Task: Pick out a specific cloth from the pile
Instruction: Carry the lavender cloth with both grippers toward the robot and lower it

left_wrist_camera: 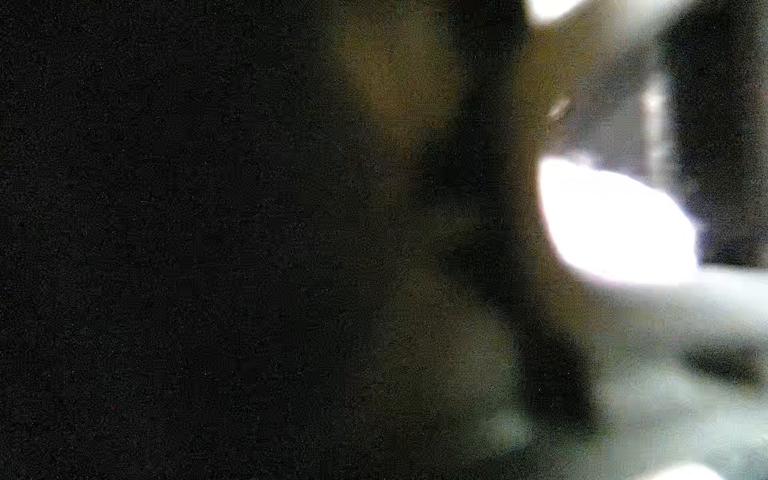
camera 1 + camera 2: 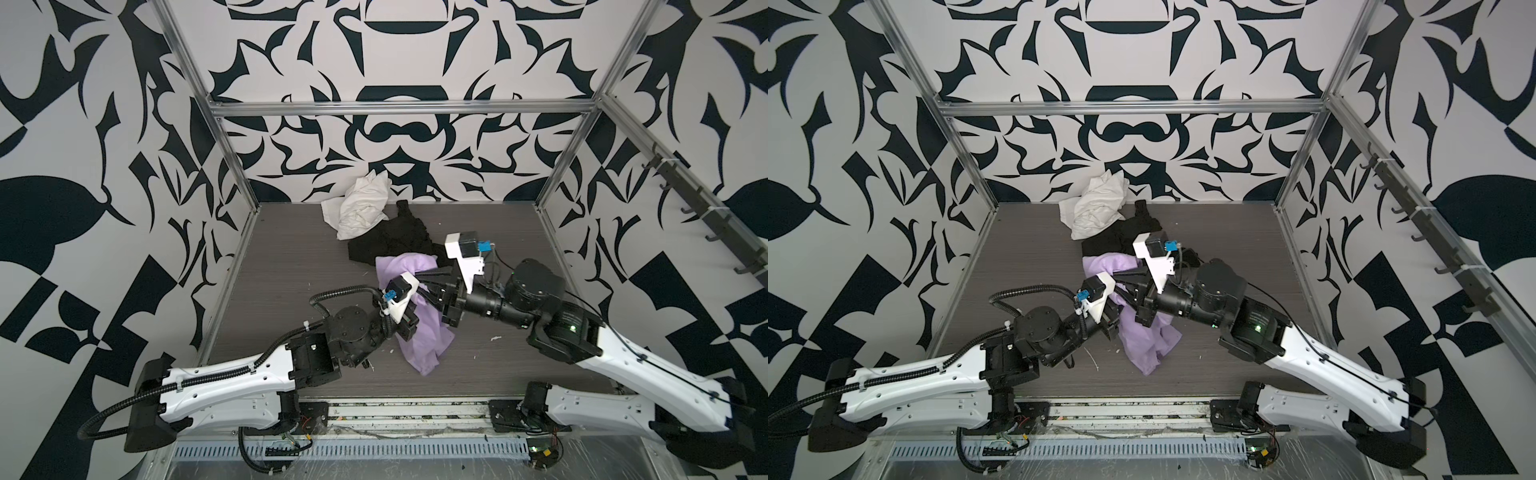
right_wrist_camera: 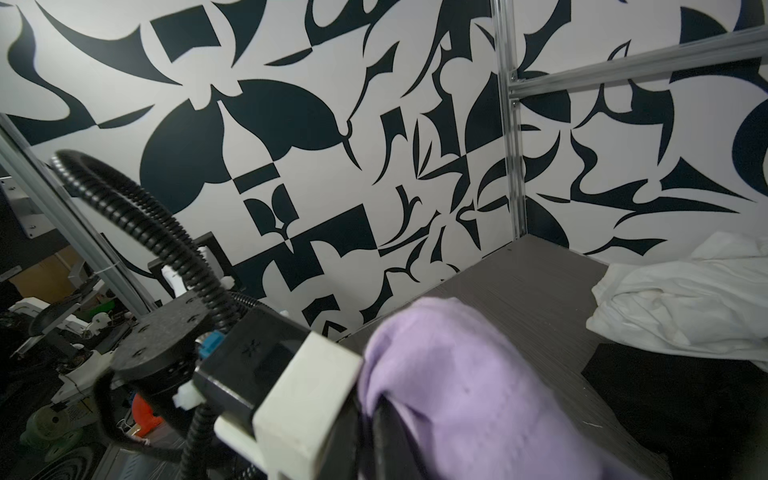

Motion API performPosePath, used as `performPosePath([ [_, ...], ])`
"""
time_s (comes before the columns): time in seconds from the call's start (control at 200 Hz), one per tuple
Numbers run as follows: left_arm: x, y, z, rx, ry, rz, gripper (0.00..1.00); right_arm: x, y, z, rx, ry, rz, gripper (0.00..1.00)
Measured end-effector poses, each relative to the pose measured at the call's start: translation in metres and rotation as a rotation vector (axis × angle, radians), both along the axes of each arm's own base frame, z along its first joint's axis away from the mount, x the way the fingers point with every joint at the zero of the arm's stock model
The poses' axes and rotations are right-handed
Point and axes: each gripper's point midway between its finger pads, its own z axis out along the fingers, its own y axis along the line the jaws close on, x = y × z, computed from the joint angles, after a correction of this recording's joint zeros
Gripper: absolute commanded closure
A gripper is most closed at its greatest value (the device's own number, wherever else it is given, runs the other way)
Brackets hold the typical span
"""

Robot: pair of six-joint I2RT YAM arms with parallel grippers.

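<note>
Lavender cloth [image 2: 430, 334] hides the left gripper [image 2: 409, 328] tips.

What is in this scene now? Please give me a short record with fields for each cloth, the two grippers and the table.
lavender cloth: nearest the front, raised between both arms, lower end hanging down toward the table
black cloth: lying on the table, behind the lavender cloth
white cloth: crumpled at the back wall, touching the black cloth
left gripper: shut, against the lavender cloth; the grip itself is hidden
right gripper: shut on the lavender cloth, which drapes over its fingers
table: dark wood grain
</note>
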Motion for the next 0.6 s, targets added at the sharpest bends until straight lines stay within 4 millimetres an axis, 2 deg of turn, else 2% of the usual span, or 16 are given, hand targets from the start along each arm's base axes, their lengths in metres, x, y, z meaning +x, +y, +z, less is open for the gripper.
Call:
performPosePath([
  [0.08, -0.002, 0.002, -0.013, 0.027, 0.002, 0.005, 1.0, 0.004, 0.017, -0.031, -0.062, 0.042, 0.023, 1.0],
  [0.13, -0.001, 0.006, -0.034, 0.072, 0.017, 0.016, 1.0, 0.011, 0.024, -0.047, -0.088, 0.066, 0.016, 1.0],
  [0.185, 0.0, 0.01, -0.053, 0.117, 0.032, 0.028, 1.0, 0.019, 0.028, -0.068, -0.126, 0.099, -0.002, 1.0],
  [0.265, 0.0, 0.015, -0.076, 0.164, 0.062, 0.035, 1.0, 0.021, 0.028, -0.092, -0.169, 0.139, -0.006, 1.0],
  [0.33, -0.001, 0.016, -0.084, 0.174, 0.078, 0.033, 1.0, 0.02, 0.028, -0.102, -0.18, 0.156, -0.005, 1.0],
  [0.6, -0.013, 0.011, -0.101, 0.204, 0.139, -0.029, 1.0, 0.013, 0.017, -0.118, -0.17, 0.195, -0.011, 1.0],
])
